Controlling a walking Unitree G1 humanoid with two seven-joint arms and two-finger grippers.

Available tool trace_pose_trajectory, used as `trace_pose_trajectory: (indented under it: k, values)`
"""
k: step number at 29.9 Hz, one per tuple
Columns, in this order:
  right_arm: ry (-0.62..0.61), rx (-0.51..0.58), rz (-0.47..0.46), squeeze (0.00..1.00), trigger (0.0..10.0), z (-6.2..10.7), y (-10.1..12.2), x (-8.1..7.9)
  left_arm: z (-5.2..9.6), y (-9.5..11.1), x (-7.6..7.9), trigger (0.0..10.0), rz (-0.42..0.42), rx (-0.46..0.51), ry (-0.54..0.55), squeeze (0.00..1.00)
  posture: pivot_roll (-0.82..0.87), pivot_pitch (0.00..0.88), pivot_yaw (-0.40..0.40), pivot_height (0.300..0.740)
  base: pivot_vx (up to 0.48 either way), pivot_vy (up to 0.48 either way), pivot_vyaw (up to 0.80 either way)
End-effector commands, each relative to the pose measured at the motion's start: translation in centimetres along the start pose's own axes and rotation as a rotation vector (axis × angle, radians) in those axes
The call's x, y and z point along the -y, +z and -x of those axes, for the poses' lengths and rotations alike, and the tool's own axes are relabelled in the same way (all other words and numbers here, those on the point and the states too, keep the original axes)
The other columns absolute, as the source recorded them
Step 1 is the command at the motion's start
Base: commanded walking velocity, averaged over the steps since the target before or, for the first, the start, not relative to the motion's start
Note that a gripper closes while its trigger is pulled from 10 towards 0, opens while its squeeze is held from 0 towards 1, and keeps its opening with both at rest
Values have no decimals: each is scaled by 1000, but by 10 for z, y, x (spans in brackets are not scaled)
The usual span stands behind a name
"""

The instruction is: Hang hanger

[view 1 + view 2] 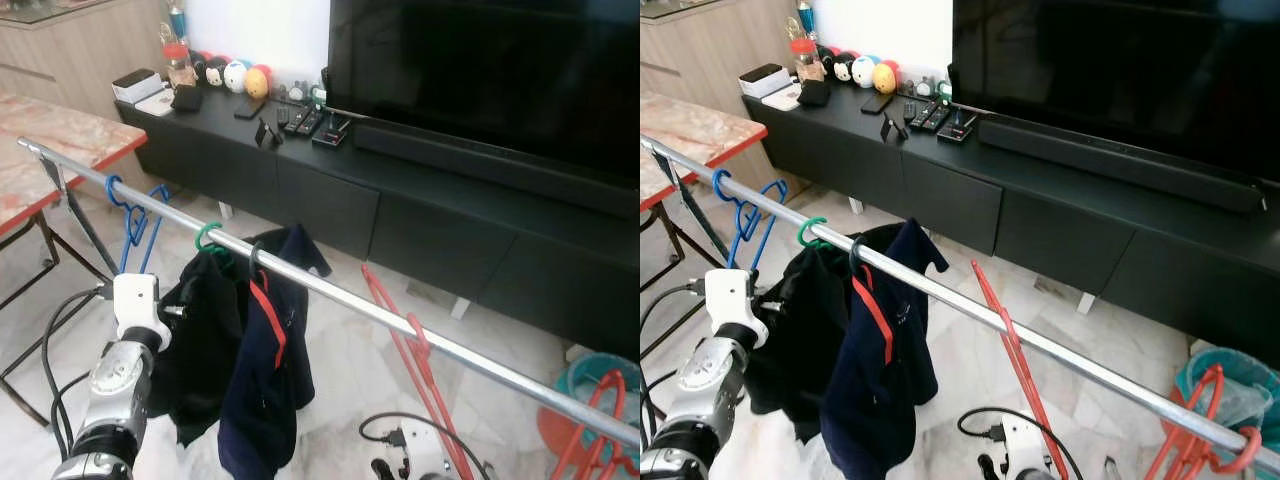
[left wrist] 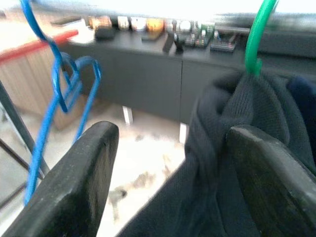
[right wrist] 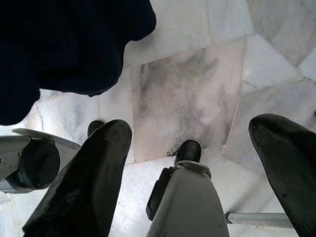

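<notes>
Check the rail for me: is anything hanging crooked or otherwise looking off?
Yes. The red hanger hangs square on the metal rail, but the dark garment on the green hanger is bunched against the navy jacket. The blue hangers hang normally.

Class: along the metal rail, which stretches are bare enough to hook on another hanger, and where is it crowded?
The rail is bare between the blue hangers and green hanger, and between the navy jacket and red hanger. Green hanger and jacket crowd together.
</notes>
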State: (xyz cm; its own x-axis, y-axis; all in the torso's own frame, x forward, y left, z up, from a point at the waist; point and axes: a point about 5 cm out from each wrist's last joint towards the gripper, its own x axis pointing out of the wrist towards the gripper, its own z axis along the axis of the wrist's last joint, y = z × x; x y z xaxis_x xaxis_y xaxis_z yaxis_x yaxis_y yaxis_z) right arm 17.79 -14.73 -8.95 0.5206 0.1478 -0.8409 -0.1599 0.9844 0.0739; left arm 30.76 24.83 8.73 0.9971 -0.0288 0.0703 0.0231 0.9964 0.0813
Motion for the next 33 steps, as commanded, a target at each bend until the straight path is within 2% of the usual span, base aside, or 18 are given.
trace_pose_trajectory:
  k: [1, 7, 10, 12, 13, 17, 18, 19, 20, 22, 24, 25, 27, 29, 33]
  values:
    - [-4, 0, -2, 0, 10000, 0, 0, 2, 2, 13, -6, 10000, -18, 60, 9, 1000, -53, 0, -7, 740, 0, 0, 0]
    - [-3, 0, 1, 0, 10000, 0, 0, 2, 17, 32, -10, 10000, -75, 133, 16, 1000, -47, 0, -4, 740, 0, 0, 0]
    - [-3, 1, 2, 0, 10000, 0, 0, 2, 36, 35, -16, 10000, -118, 127, 79, 1000, -46, 0, -3, 740, 0, 0, 0]
    - [-3, 2, 1, 0, 10000, 0, 0, 2, 53, 28, -23, 10000, -155, 86, 144, 1000, -46, 0, -3, 740, 0, 0, 0]
    - [-3, 2, 2, 0, 10000, 0, 1, 2, 56, 27, -24, 10000, -157, 81, 154, 1000, -46, 0, -3, 740, 0, 0, 0]
    - [-1, 1, 7, 0, 10000, 0, 1, 2, 89, -4, -40, 10000, -215, -75, 274, 1000, -37, 0, 0, 740, 0, 0, 0]
    - [1, 0, 10, 0, 10000, 0, 1, 2, 105, -21, -49, 10000, -228, -171, 346, 565, -28, 0, -1, 740, 0, 0, 0]
    - [1, 0, 10, 0, 10000, 0, 1, 2, 112, -31, -53, 10000, -239, -229, 374, 0, -29, 0, 0, 740, 0, 0, 0]
    - [2, -1, 10, 0, 10000, 0, 1, 2, 118, -36, -54, 10000, -248, -270, 393, 0, -29, 0, 0, 740, 0, 0, 0]
    - [2, 0, 10, 0, 10000, 0, 1, 2, 137, -58, -61, 10000, -292, -418, 448, 0, -32, 0, 3, 740, 0, 0, 0]
    - [3, 0, 9, 0, 10000, 0, 1, 1, 144, -65, -62, 10000, -290, -458, 468, 0, -32, 0, 3, 740, 0, 0, 0]
    - [3, 1, 9, 0, 10000, 0, 1, 1, 152, -77, -63, 10000, -298, -545, 481, 0, -34, 0, 5, 740, 0, 0, 0]
    - [3, 0, 9, 0, 10000, 0, 1, 1, 156, -84, -61, 10000, -282, -586, 485, 0, -33, 0, 4, 740, 0, 0, 0]
    - [4, -6, 20, 0, 10000, 0, 0, 1, 157, -96, -52, 10000, -311, -648, 398, 0, -27, 0, 3, 740, 0, 0, 0]
    - [-7, -9, 20, 0, 10000, 0, -1, 1, 154, -122, -31, 10000, -205, -785, 304, 0, -27, 0, 4, 740, 0, 0, 0]
